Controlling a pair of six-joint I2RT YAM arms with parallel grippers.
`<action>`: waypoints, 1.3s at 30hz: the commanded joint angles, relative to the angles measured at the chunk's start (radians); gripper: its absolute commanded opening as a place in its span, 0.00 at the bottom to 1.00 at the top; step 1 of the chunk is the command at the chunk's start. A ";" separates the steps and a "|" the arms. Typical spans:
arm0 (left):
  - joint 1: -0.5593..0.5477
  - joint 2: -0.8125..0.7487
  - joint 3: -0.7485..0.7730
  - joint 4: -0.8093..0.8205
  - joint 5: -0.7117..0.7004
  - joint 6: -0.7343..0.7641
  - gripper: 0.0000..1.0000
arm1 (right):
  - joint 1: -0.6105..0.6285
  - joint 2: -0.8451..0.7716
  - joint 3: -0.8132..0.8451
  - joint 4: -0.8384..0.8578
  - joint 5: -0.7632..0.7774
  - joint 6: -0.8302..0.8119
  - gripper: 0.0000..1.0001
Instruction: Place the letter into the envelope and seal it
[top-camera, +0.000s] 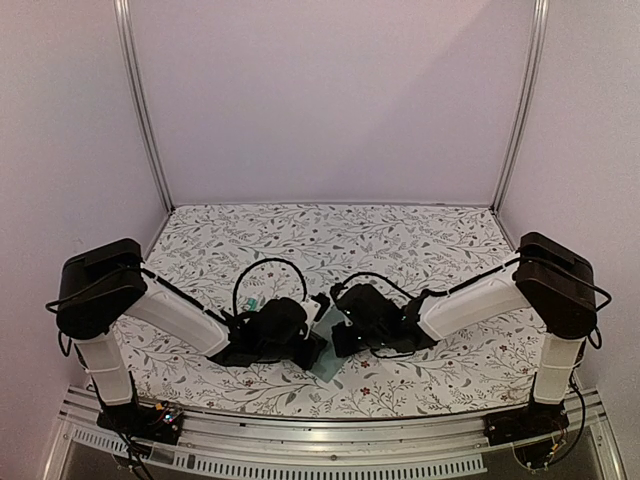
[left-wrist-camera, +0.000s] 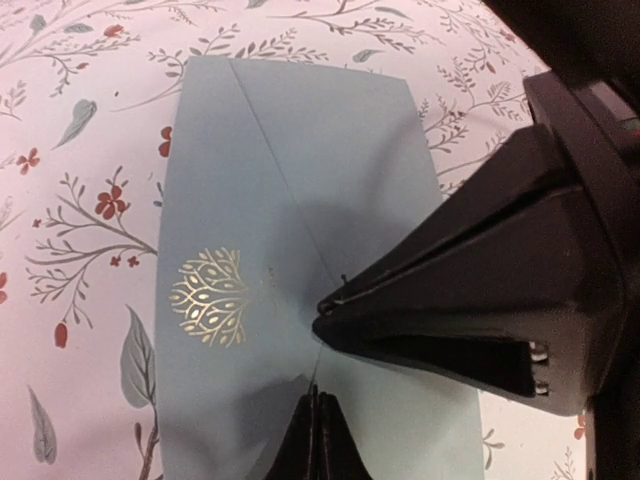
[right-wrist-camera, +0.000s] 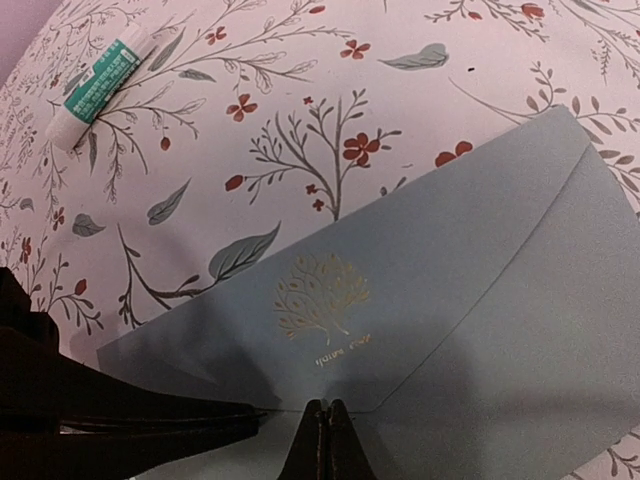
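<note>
The envelope (left-wrist-camera: 260, 180) lies flat on the table (right-wrist-camera: 300, 90), near its 6 o'clock edge in the top view, flap folded down. The left gripper (left-wrist-camera: 318, 425) and right gripper (right-wrist-camera: 326, 430), both closed and holding nothing, rest their tips on the flap point, just beside the gold tree emblem (left-wrist-camera: 210, 297). We judge the seal could fail: uneven pressure or a sideways drag would slide the paper or let the flap spring up. The letter is nowhere visible. The right wrist view shows the glue stick (right-wrist-camera: 97, 78), at 10 o'clock from the envelope, which the left wrist view misses; the top view hides most of the envelope beneath the arms.
</note>
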 joint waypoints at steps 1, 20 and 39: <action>0.007 0.041 -0.008 -0.043 0.015 -0.002 0.00 | 0.007 -0.037 -0.029 -0.051 -0.033 -0.019 0.00; 0.010 -0.095 -0.070 0.031 0.103 0.020 0.00 | 0.006 0.034 -0.087 -0.016 -0.022 0.026 0.00; 0.038 -0.023 -0.079 0.118 0.015 0.019 0.00 | 0.006 0.048 -0.097 0.003 -0.031 0.035 0.00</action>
